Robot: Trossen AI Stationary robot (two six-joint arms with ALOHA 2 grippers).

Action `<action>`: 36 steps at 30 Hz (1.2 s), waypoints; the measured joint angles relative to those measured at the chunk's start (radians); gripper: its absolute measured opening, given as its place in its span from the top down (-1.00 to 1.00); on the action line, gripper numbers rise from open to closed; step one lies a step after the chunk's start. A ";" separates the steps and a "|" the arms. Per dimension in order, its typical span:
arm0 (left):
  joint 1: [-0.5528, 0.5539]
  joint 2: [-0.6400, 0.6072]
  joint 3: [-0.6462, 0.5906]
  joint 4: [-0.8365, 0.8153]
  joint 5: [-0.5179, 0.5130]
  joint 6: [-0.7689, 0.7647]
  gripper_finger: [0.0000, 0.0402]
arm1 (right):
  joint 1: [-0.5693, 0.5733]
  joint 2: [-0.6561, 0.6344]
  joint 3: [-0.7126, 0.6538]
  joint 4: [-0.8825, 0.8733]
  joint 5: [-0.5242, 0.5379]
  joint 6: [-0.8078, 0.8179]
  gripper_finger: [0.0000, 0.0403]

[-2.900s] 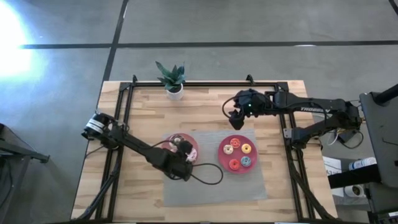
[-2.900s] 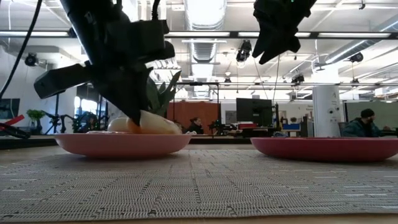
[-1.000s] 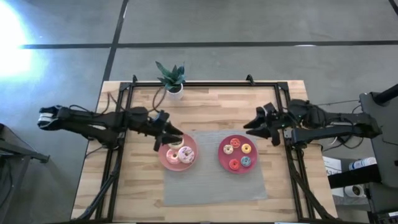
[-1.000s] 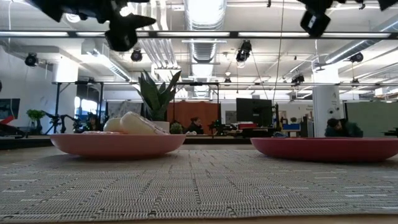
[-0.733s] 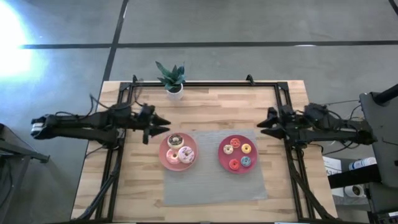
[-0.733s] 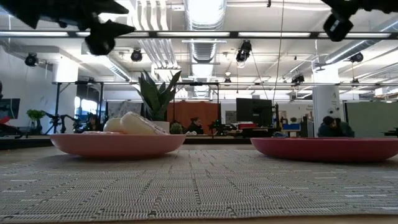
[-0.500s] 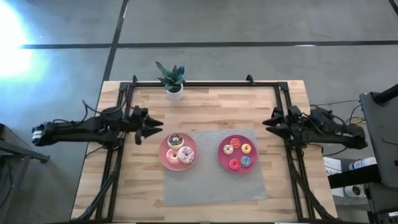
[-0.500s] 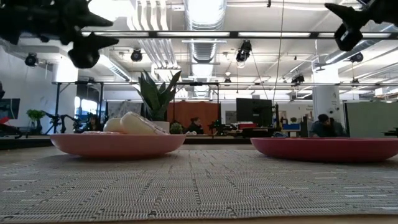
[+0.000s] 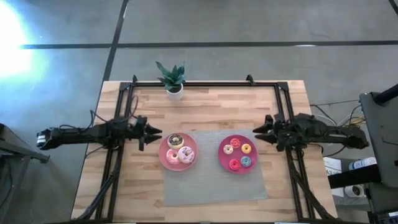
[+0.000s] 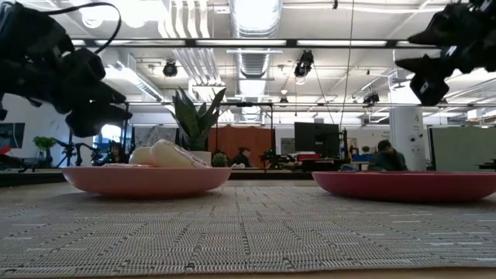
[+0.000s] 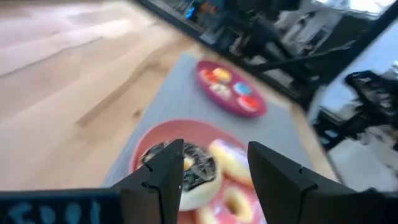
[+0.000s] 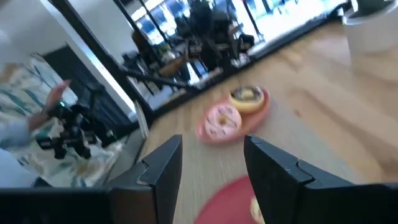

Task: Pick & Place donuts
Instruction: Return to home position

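Three larger donuts lie on the left pink plate (image 9: 165, 160): a chocolate one (image 9: 175, 140), a white-pink sprinkled one (image 9: 186, 154) and a pink one (image 9: 172, 156). Several tiny donuts, among them a red (image 9: 234, 164) and a bluish one (image 9: 245, 162), lie on the right pink plate (image 9: 222, 157). My left gripper (image 9: 154, 132) hovers open just left of the left plate, pointing at it; its wrist view shows the chocolate donut (image 11: 198, 172) beyond the fingers. My right gripper (image 9: 256, 134) hovers open at the right plate's far right, pointing left.
Both plates stand on a grey woven mat (image 9: 211, 183) in the table's middle. A small potted plant (image 9: 171, 81) stands at the far edge. Black frame rails (image 9: 121, 118) run along the table's left, right and far sides. People sit in the room behind (image 10: 384, 159).
My left gripper has drawn back from above the left plate toward the table's left edge and risen. My right gripper has gone toward the right edge, then back a little toward the right plate, coming down. The left plate and its donuts have shifted a little; the donuts on the right plate have stayed put.
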 joint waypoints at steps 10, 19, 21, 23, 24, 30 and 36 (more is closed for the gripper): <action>-0.018 -0.064 -0.006 0.002 -0.043 0.001 0.25 | 0.000 0.045 -0.100 0.007 0.003 0.004 0.19; -0.020 -0.259 -0.007 0.066 -0.042 0.001 0.25 | 0.000 0.081 -0.111 0.048 -0.002 0.001 0.19; -0.025 -0.259 -0.006 0.130 -0.043 0.008 0.25 | 0.000 0.091 -0.106 0.049 0.003 0.000 0.19; -0.025 -0.259 -0.007 0.114 -0.014 0.078 0.25 | 0.000 0.095 -0.105 0.046 0.005 0.000 0.19; -0.025 -0.259 -0.008 0.114 -0.011 0.148 0.25 | 0.000 0.098 -0.103 0.047 0.005 0.000 0.19; -0.032 -0.259 -0.008 0.009 -0.014 0.529 0.25 | 0.000 0.098 -0.103 0.046 0.006 0.000 0.18; -0.032 -0.260 -0.008 0.003 -0.072 0.463 0.25 | 0.000 0.100 -0.103 0.046 0.006 0.000 0.18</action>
